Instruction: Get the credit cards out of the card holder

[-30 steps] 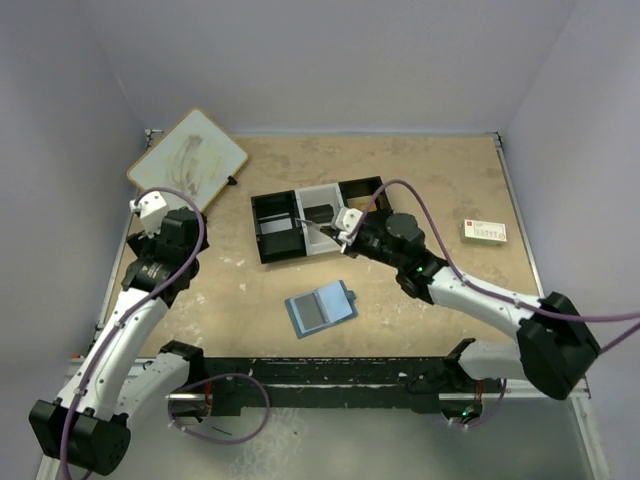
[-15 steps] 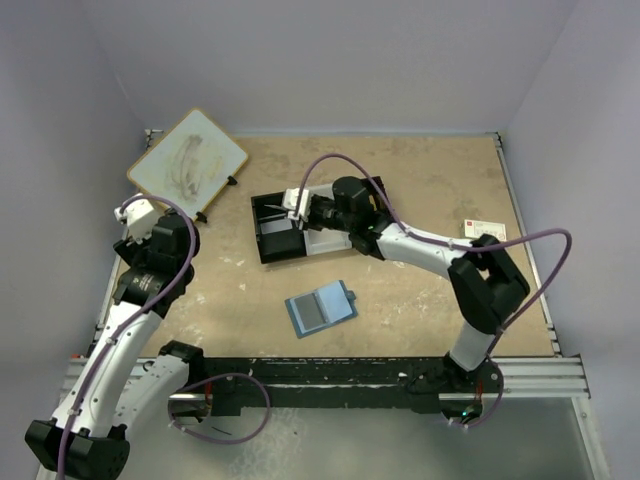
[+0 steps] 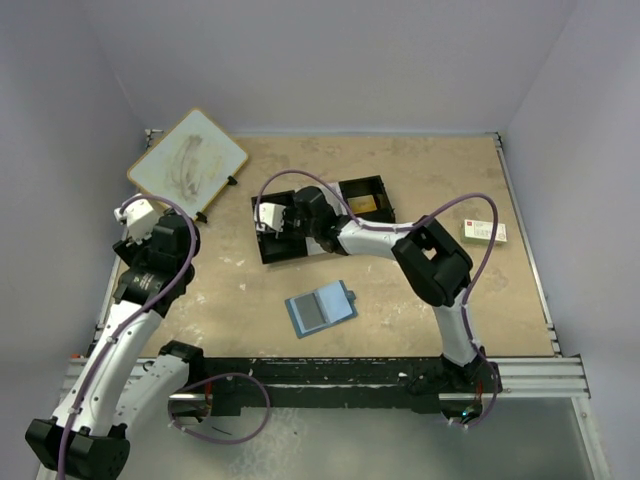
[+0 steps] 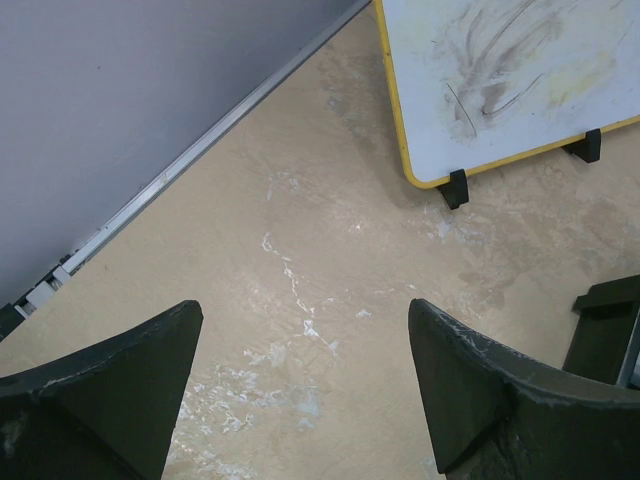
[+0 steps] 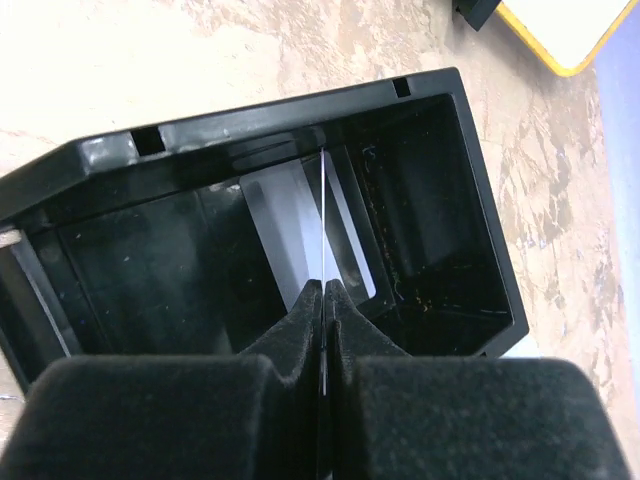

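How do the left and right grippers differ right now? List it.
Jaws: the left gripper stands wide open; the right gripper is shut.
Load: the left gripper holds nothing; the right gripper pinches a thin card, seen edge-on.
Place: the left gripper hangs over bare table near the whiteboard; the right gripper is over the black tray, at its left-end compartment.
Shared: both have dark fingers.

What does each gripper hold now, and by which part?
The right gripper holds a thin card, seen edge-on, pinched by its near edge above the black tray. The left gripper is open and holds nothing.
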### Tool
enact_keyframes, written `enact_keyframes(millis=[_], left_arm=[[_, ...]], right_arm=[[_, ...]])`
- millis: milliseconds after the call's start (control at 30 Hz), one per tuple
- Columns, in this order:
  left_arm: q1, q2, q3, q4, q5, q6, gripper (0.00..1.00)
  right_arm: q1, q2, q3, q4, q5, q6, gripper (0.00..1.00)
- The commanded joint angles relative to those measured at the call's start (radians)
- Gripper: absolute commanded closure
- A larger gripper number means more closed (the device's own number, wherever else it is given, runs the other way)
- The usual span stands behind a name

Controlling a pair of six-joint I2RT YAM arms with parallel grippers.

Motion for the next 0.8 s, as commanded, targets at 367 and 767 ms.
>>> enact_keyframes(millis=[367,767], left_arm=[[0.016,0.019,0.025,0.021,0.0,0.004,0.18],[0.018,-0.007,0.02,0.027,-0.001,0.005,0.18]], right_arm=[[0.035,0.091,0.183,-0.139,0.203,-0.263,1.0],[0.062,0.168,0.249,-0.148,0.308,-0.318,0.9]])
